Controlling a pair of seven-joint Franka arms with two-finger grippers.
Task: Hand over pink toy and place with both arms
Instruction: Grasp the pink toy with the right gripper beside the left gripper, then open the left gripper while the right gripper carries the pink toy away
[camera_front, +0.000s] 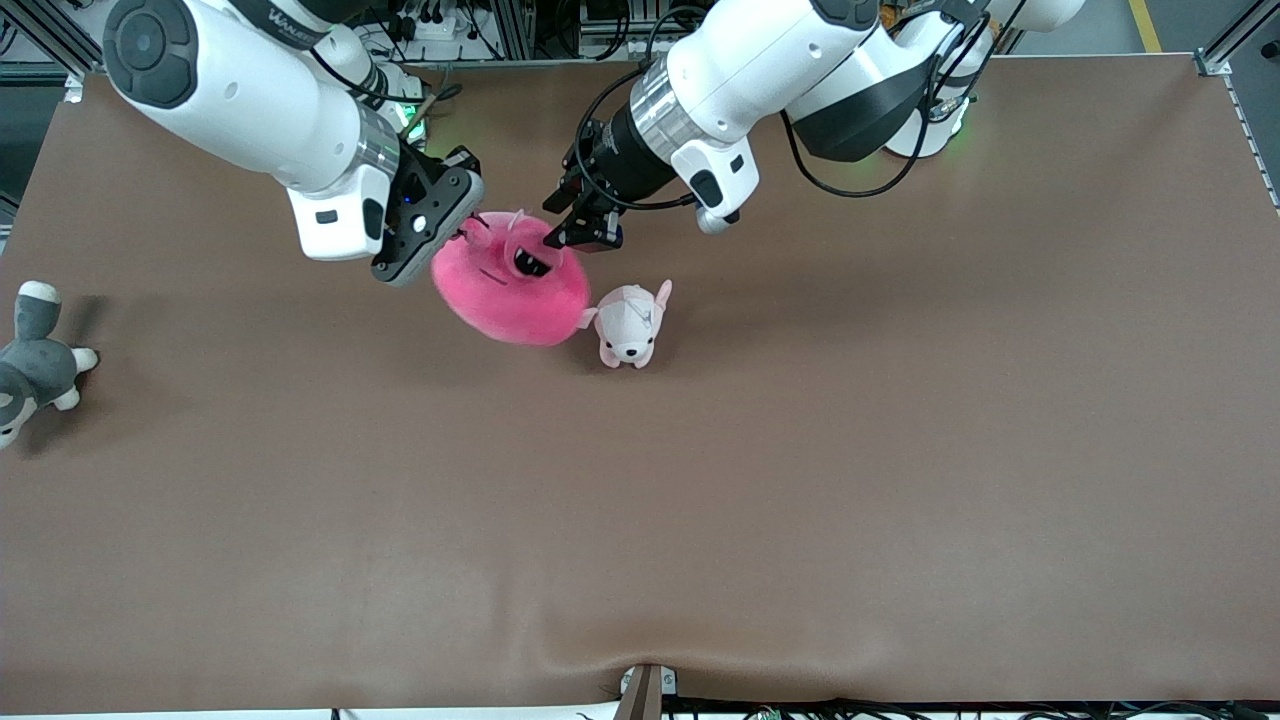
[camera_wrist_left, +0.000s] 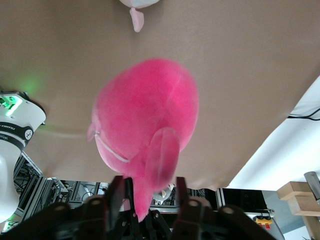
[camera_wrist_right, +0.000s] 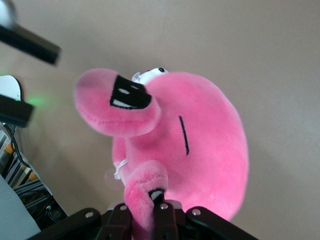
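While the right gripper (camera_wrist_right: 145, 212) pinches one eye stalk, the pink toy (camera_front: 512, 290) hangs above the table (camera_front: 800, 450), beside the pale puppy plush (camera_front: 630, 325). Left gripper (camera_wrist_left: 150, 200) straddles the other stalk; it is not clamped.

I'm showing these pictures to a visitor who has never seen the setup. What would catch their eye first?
The hot-pink toy, held up over the table between both arms: the right gripper is shut on one eye stalk and the left gripper is open around the other. Next, the small pale pink puppy plush lying on the table right beside it, toward the left arm's end, and the grey-and-white plush at the edge of the right arm's end.
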